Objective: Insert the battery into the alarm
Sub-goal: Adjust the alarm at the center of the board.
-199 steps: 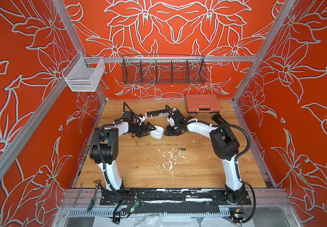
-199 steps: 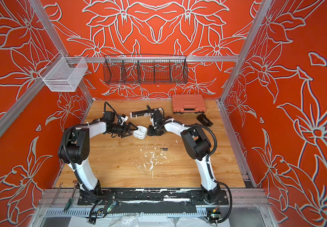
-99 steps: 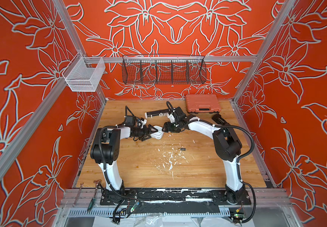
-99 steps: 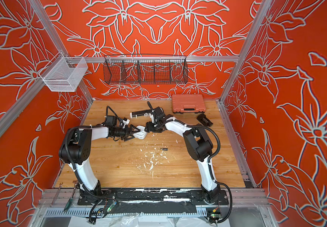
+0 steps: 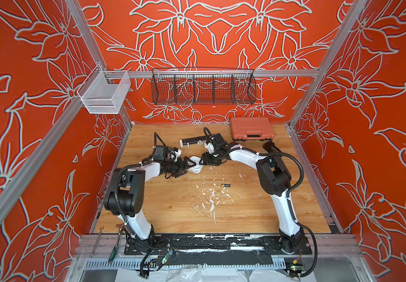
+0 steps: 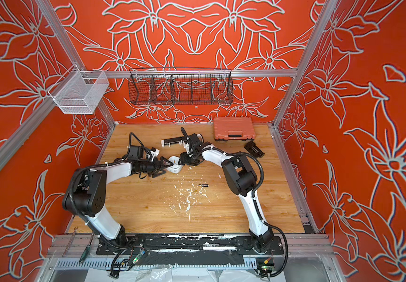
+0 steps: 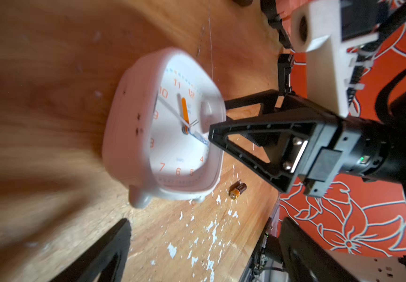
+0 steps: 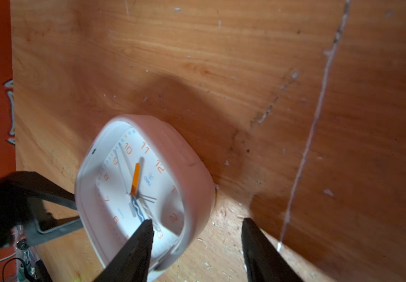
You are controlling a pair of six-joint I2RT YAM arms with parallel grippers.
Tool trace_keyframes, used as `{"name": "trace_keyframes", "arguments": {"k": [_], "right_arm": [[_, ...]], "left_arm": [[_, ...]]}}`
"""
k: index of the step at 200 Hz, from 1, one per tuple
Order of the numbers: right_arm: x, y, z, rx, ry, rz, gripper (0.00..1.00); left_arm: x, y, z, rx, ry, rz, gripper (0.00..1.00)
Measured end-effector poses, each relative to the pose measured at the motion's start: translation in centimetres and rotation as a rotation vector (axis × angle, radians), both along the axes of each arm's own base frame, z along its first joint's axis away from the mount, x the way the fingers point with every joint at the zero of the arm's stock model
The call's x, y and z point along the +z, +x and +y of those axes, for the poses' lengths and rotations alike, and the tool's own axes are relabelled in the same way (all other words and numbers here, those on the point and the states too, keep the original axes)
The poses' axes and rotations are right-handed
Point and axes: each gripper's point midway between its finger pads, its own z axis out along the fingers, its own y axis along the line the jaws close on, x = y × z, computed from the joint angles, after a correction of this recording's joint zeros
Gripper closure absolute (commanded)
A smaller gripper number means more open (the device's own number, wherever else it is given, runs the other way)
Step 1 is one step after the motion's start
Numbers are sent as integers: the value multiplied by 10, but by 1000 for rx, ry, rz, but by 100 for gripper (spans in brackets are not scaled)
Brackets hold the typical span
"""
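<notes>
The alarm (image 5: pixel 195 166) sits far of mid-table between two open grippers: the left gripper (image 5: pixel 186 167), jaws spread wide, reaches its left side, while the right gripper (image 8: pixel 197 220) straddles its right rim, one finger (image 8: pixel 136 249) over the dial, the other clear of its side. The battery (image 5: pixel 225 185) lies on the table (image 5: pixel 245 214), nearer and to the right, well apart from both. Only the wrist views show the orange hand (image 7: pixel 184 109); only the top views show the whole orange case (image 5: pixel 251 128) at the far edge

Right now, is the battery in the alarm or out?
Out. The battery lies loose on the table, apart from the alarm.
</notes>
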Motion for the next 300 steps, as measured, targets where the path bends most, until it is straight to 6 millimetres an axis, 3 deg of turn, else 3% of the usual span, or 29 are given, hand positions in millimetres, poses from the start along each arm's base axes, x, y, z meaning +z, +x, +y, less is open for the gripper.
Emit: {"name": "trace_keyframes", "arguments": {"k": [34,51,70,94,138,201,262,300], "right_arm": [[-4,1,1,28,-13,9,49],[-7,-2,-3,32,-26,23,48],[-8,-2,-4,39,-30,18,40],[-8,-7,-7,37,-27,12,42],[-7,-9,-8,46,-38,25,47],[-8,-11,-9,85,-47,10,51],[-8,-11,-8,101,-50,-2,54],[-7,-11,-7,109,-49,-5,55]], "left_arm": [[14,24,26,43,25,-35,5],[14,41,25,24,8,-32,4],[2,53,21,-10,-12,-3,3],[-8,54,17,-52,-14,35,3],[-8,57,13,-117,-27,42,3],[-24,46,6,-203,-71,131,2],[-29,38,-23,-294,-122,165,2],[-28,41,-26,-303,-125,152,3]]}}
